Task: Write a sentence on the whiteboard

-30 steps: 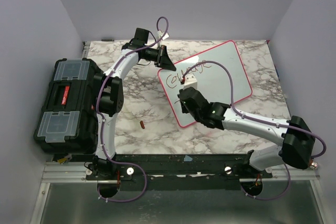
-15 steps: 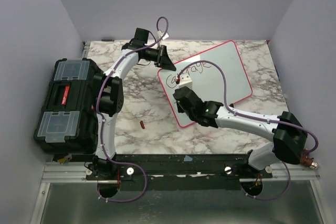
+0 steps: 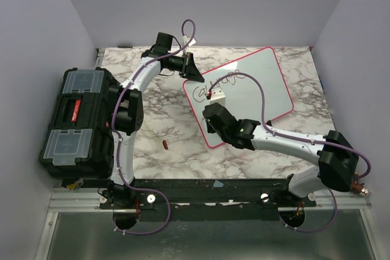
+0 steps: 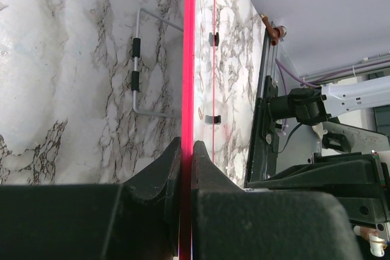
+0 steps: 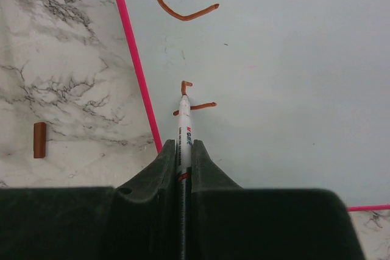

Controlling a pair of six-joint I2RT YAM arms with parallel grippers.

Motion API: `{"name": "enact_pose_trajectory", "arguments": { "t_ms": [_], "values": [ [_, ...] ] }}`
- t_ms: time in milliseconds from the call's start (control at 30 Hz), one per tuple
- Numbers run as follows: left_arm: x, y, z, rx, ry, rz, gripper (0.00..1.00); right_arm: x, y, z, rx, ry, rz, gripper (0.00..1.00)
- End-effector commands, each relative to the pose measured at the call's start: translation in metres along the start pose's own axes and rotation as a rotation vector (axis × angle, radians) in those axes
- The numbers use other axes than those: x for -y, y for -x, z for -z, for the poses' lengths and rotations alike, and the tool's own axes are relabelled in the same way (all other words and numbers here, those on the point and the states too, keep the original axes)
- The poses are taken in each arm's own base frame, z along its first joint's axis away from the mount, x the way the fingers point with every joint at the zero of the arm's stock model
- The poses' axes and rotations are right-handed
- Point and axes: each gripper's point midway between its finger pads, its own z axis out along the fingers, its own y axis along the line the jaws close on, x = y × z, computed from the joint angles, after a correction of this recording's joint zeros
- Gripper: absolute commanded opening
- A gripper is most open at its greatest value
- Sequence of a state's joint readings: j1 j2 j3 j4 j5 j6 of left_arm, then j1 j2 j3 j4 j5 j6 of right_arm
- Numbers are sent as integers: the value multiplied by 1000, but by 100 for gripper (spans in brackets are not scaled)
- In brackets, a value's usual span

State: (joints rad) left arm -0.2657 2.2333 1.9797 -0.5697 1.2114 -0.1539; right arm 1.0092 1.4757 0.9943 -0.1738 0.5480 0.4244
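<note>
The left gripper [image 4: 187, 145] was clamped on the thin pink rim of the whiteboard [image 3: 256, 83] at the board's far left corner, jaws closed on the edge, as the board stood propped at a slant, askew on the marble table [image 3: 164, 120], in the far right part of the surface with its near corner pointing toward the middle of the near edge. The right gripper [image 5: 183, 150] was shut on a white marker [image 5: 183, 129], held straight out between the fingers, its tip resting on the glossy white face just inside the board's left rim. The sentence [image 3: 226, 80] ran in brownish ink along the far part of the board, a word that looked like "Courage" in the overhead view, partly hidden by the arm's purple cable; below it, at the marker's tip, a small upright stroke with a short cross stroke stood at the head of a second line. A reddish-brown cap [image 3: 165, 145] lay on the marble left of the board, well apart from it. A black toolbox [image 3: 76, 120] sat at the table's left edge.
</note>
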Motion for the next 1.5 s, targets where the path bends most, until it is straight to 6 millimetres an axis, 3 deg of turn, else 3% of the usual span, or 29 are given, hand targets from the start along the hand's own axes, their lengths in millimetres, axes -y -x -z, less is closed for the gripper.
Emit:
{"name": "enact_pose_trajectory", "arguments": {
  "t_ms": [0,800,1267,1467],
  "values": [
    [2,12,2,28,-2,-155,0,9,-31,2,-77,-9,5,1],
    [1,12,2,28,2,-152,0,22,-75,17,-167,6,-58,1],
    [2,12,3,30,2,-155,0,31,-61,17,-123,-49,-48,1],
    [2,12,3,29,2,-155,0,32,-45,15,-92,-72,-18,1]
  ]
}}
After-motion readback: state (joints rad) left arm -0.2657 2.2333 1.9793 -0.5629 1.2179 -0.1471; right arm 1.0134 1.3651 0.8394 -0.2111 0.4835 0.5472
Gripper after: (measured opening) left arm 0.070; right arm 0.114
